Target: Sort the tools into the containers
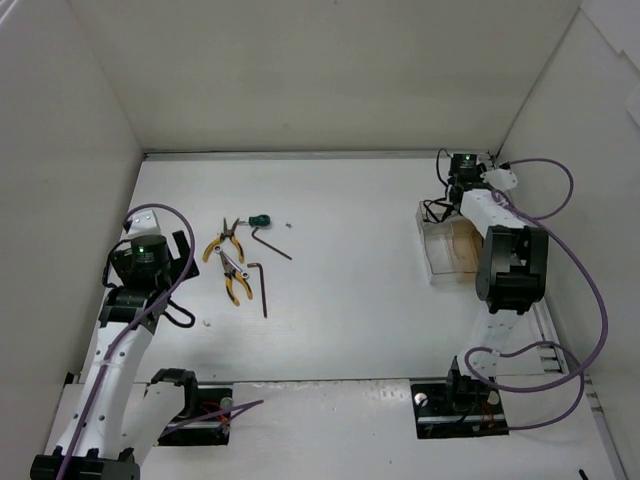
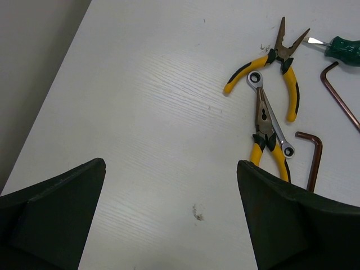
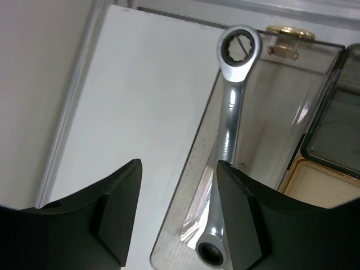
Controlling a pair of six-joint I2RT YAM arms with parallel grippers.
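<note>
Two yellow-handled pliers (image 1: pixel 222 246) (image 1: pixel 236 280) lie left of the table's middle with a small silver wrench (image 1: pixel 232 265) across the nearer pair. A green-handled screwdriver (image 1: pixel 261 218) and two L-shaped hex keys (image 1: pixel 271 243) (image 1: pixel 263 288) lie beside them. My left gripper (image 1: pixel 178 280) is open and empty just left of this group. In the left wrist view the pliers (image 2: pixel 277 62) are at the upper right of the gripper (image 2: pixel 171 169). My right gripper (image 3: pixel 179 169) is open, its jaws either side of a clear bin's (image 3: pixel 185 185) left wall. A long silver wrench (image 3: pixel 230 112) is dropping into that bin.
The clear bins (image 1: pixel 450 250) sit at the right side, partly under my right arm. A second bin (image 3: pixel 332 112) with a tan bottom adjoins the first. A brass fitting (image 3: pixel 289 34) shows at the bin's far end. A tiny screw (image 1: pixel 288 225) lies by the screwdriver. White walls enclose the table.
</note>
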